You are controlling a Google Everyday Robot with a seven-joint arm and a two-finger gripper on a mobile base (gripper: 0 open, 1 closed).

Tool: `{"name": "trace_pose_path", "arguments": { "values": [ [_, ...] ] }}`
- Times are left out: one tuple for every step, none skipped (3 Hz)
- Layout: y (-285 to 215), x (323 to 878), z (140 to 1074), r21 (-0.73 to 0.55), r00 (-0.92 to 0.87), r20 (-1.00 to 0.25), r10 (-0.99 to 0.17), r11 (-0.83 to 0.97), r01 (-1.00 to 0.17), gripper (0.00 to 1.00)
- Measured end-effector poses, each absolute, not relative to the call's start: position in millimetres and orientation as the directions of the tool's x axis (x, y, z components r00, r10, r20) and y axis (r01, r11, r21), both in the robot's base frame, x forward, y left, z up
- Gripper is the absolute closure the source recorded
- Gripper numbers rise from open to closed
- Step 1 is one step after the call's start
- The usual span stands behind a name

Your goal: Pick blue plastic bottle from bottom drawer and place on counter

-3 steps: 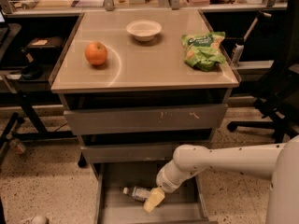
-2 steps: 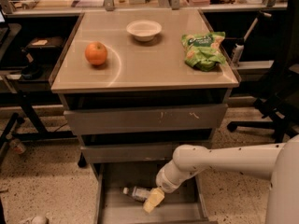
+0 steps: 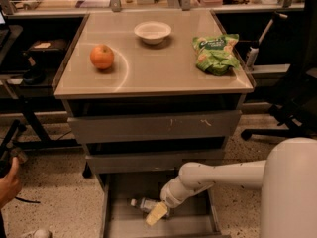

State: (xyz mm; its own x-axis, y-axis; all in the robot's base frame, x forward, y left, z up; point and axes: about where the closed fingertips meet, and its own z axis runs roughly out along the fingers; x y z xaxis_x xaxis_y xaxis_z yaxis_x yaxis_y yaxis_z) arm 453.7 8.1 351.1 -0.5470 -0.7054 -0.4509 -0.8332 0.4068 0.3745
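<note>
The blue plastic bottle lies on its side on the floor of the open bottom drawer, white cap to the left. My gripper is down inside the drawer at the bottle's right end, touching or just over it, and the white arm reaches in from the right. The arm hides the bottle's right part. The tan counter is above the drawers.
On the counter are an orange-red fruit, a white bowl and a green snack bag. Two shut grey drawer fronts hang over the open drawer. A person's hand is at the left edge and a black chair base at the right.
</note>
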Motion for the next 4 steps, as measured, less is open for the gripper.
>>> {"name": "trace_pose_path", "arguments": {
  "values": [
    [10.2, 465.9, 311.5, 0.390, -0.574, -0.462, -0.676, 0.426, -0.816, 0.00],
    [16.5, 476.5, 273.0, 0.413, -0.591, -0.477, -0.651, 0.428, -0.804, 0.00],
    [18.0, 475.1, 271.8, 0.415, -0.592, -0.471, -0.653, 0.429, -0.803, 0.00],
    [24.4, 485.0, 256.2, 0.394, -0.574, -0.498, -0.650, 0.420, -0.818, 0.00]
  ]
}}
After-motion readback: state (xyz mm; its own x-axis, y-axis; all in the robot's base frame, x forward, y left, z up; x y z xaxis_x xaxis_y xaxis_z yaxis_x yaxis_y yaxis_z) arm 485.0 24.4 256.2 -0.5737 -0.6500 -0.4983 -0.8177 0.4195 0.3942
